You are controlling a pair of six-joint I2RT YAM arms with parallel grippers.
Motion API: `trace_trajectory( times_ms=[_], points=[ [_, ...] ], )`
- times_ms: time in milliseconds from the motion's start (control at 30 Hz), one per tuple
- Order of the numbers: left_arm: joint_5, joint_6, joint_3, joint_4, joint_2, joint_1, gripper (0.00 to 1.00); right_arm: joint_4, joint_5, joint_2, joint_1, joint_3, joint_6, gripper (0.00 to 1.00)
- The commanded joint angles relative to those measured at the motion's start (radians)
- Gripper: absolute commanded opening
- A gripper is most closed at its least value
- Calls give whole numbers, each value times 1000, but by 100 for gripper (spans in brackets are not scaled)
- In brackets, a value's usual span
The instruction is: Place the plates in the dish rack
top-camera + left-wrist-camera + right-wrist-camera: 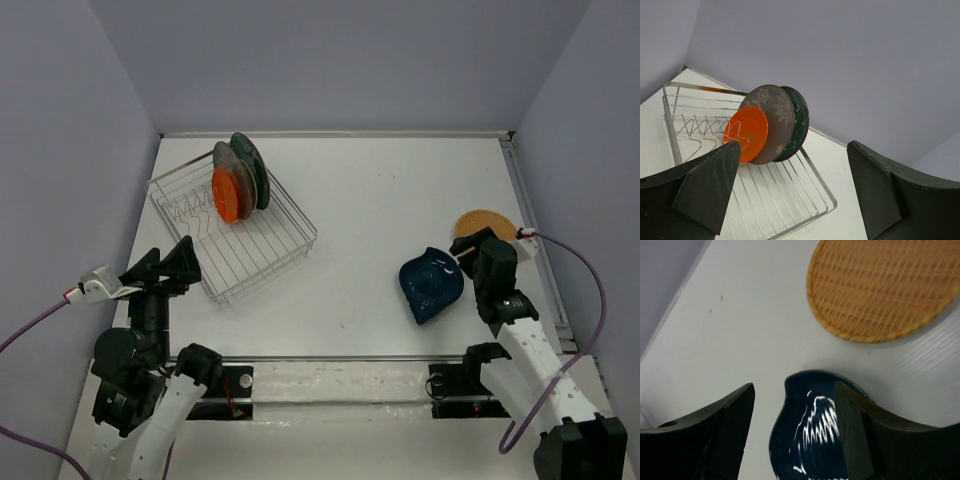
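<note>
We see 3 plates upright at the far end of the dish rack (262,255): orange plate (228,195) in front, grey deer-print plate (226,158) next, teal plate (255,170) at the back. Well to the rack's right, the blue leaf plate (430,285) & tan woven plate (483,222) lie flat on the table (380,200). Right gripper (794,390) is spread, above the table near the leaf plate's rim. Left gripper (794,150) is spread wide & empty, just by the rack's near-left side.

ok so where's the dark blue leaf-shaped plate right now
Top view: the dark blue leaf-shaped plate lies flat on the right side of the white table, by the right end effector, just nearer than the tan woven plate.
</note>
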Motion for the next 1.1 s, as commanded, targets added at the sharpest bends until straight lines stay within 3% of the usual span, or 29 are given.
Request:
trace_trajectory(
  times_ms=[0, 267, 400, 767, 833, 1000, 1067],
  points=[
    [15, 23, -9, 53, -19, -13, 99, -38, -39, -35, -167, -30, 82, 70],
    [9, 28, -6, 42, -38, -28, 99, 37, -110, 136, -496, -19, 56, 69],
    [6, 28, -6, 40, -43, -38, 99, 106, -260, 230, -633, -31, 62, 71],
    [0, 29, -6, 37, -44, -48, 99, 402, -554, 610, -699, -48, 154, 70],
    [-3, 29, -4, 37, -44, -48, 99, 459, -601, 664, -699, -54, 193, 60],
    [-8, 28, -4, 37, -44, -48, 99, 599, -626, 716, -699, -94, 247, 11],
    [-8, 29, -4, 37, -43, -48, 99, 605, -606, 675, -699, -103, 240, 7]
  ],
)
